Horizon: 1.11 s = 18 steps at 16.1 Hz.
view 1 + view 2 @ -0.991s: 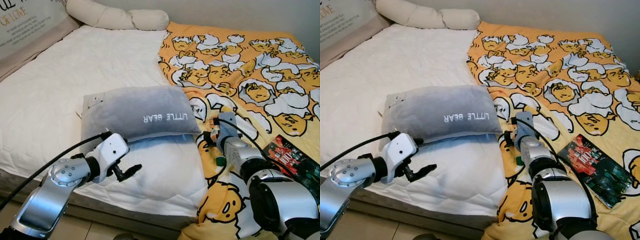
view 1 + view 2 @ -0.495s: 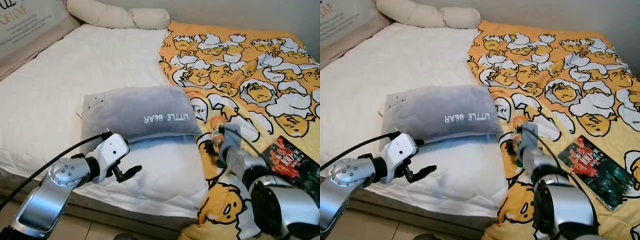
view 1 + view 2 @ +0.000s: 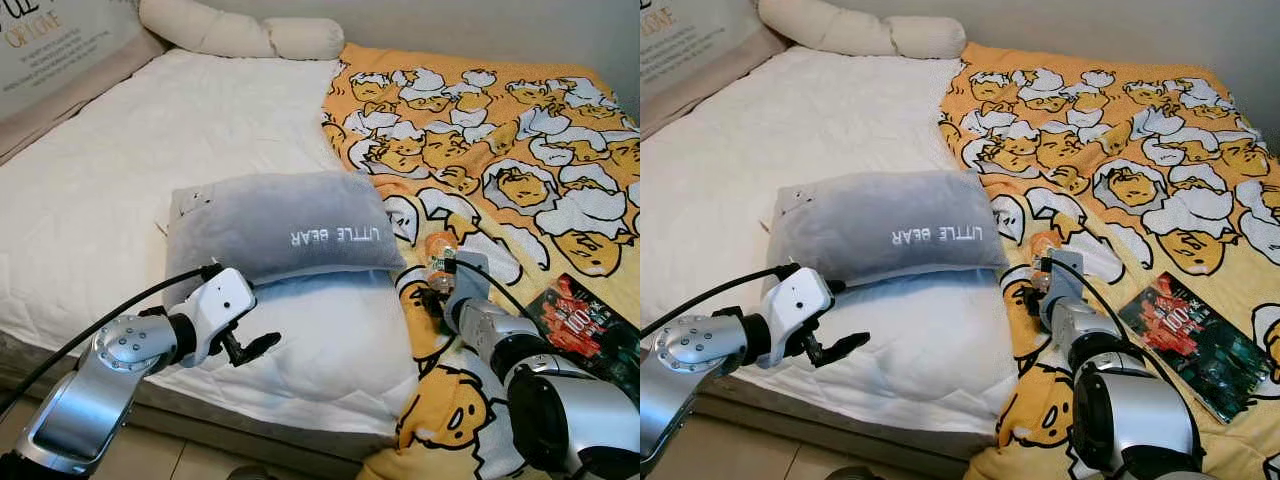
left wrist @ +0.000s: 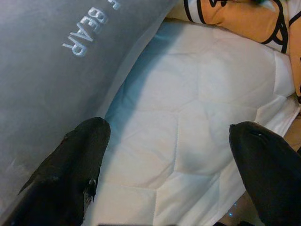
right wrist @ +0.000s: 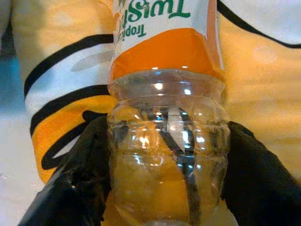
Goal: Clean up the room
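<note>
The right gripper [image 5: 164, 155] has its jaws closed around the clear upper end of a Tropicana Twister bottle [image 5: 167, 117], one black finger on each side and touching the plastic. The bottle lies on the yellow cartoon-print blanket [image 3: 520, 130], just beside the grey "LITTLE BEAR" pillow [image 3: 275, 225]. The step in hand looks like lifting it off the bed. To do that well, keep the squeeze firm but gentle, since thin plastic buckles, and raise it straight up so the blanket is not dragged along. The left gripper [image 4: 164, 155] hovers wide open and empty over the white mattress [image 3: 150, 130] by the pillow's edge.
</note>
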### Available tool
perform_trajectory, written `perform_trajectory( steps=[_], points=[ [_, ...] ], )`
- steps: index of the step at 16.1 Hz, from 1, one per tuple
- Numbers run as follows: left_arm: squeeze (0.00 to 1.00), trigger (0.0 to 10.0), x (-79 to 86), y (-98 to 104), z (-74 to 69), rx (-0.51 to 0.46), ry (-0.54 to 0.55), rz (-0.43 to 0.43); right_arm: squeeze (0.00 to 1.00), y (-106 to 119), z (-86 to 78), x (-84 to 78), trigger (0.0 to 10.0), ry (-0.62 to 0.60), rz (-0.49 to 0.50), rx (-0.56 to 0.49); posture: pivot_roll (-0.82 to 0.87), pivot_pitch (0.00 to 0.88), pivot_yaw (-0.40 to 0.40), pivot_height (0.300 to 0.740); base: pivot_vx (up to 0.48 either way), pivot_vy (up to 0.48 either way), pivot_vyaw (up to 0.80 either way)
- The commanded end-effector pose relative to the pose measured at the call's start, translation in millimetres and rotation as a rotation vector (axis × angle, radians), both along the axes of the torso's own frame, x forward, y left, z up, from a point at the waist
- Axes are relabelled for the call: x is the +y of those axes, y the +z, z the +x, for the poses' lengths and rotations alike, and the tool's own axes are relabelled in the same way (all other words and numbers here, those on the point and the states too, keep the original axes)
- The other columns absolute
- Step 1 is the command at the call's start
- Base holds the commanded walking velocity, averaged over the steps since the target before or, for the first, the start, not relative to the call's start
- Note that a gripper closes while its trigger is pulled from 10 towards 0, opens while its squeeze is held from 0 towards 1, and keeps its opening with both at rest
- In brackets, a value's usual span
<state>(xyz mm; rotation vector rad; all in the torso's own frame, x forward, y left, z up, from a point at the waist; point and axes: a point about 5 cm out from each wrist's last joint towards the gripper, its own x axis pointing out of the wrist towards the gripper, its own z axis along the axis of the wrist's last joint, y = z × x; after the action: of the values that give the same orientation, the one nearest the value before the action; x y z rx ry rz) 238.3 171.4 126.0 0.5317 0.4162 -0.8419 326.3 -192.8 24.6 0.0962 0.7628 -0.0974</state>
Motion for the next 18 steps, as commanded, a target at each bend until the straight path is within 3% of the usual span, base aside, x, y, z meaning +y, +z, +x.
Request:
perform_trajectory(
  steps=[1,6,9,10,12,13,16,18],
  points=[
    [0.0,10.0,-3.0,3,2.7,-0.022,-0.014,0.006,0.0,4,2.8,-2.4,0.0,0.002,-0.004,-0.023,0.22,0.0,0.001,0.74,0.0,0.0,0.0],
    [0.0,10.0,-6.1,-3,7.2,-0.033,-0.011,-0.013,0.0,4,2.1,-4.5,0.0,-0.01,0.035,-0.062,0.17,0.0,-0.021,0.74,0.0,0.0,0.0],
    [0.0,10.0,-7.5,-6,6.2,-0.028,-0.005,-0.072,0.0,9,3.2,-12.1,0.0,-0.037,0.048,-0.164,0.14,0.0,-0.022,0.74,0.0,0.0,0.0],
    [0.0,10.0,-7.6,-7,4.1,-0.022,-0.006,-0.096,0.0,17,4.6,-15.0,10.0,-0.071,0.058,-0.254,0.12,0.0,-0.007,0.74,0.0,0.0,0.0],
    [0.0,10.0,-7.6,-7,2.1,-0.027,0.01,-0.14,0.0,31,1.8,-15.1,10.0,-0.077,0.055,-0.392,0.09,0.0,0.01,0.74,0.0,0.0,0.0],
    [0.0,10.0,-8.0,-3,6.7,-0.072,0.116,-0.212,0.0,60,-9.6,1.5,10.0,0.035,0.029,-0.57,0.06,0.0,0.034,0.74,0.0,0.0,0.0],
    [0.0,10.0,-10.9,4,14.1,-0.152,0.291,-0.278,0.0,75,-27.1,26.3,10.0,0.148,0.058,-0.653,0.04,0.0,0.051,0.74,0.0,0.0,0.53],
    [0.0,10.0,-13.3,5,11.1,-0.206,0.397,-0.27,0.0,72,-45.9,39.0,10.0,0.171,0.085,-0.623,0.06,0.0,0.045,0.74,0.0,0.0,0.8]
  ],
)
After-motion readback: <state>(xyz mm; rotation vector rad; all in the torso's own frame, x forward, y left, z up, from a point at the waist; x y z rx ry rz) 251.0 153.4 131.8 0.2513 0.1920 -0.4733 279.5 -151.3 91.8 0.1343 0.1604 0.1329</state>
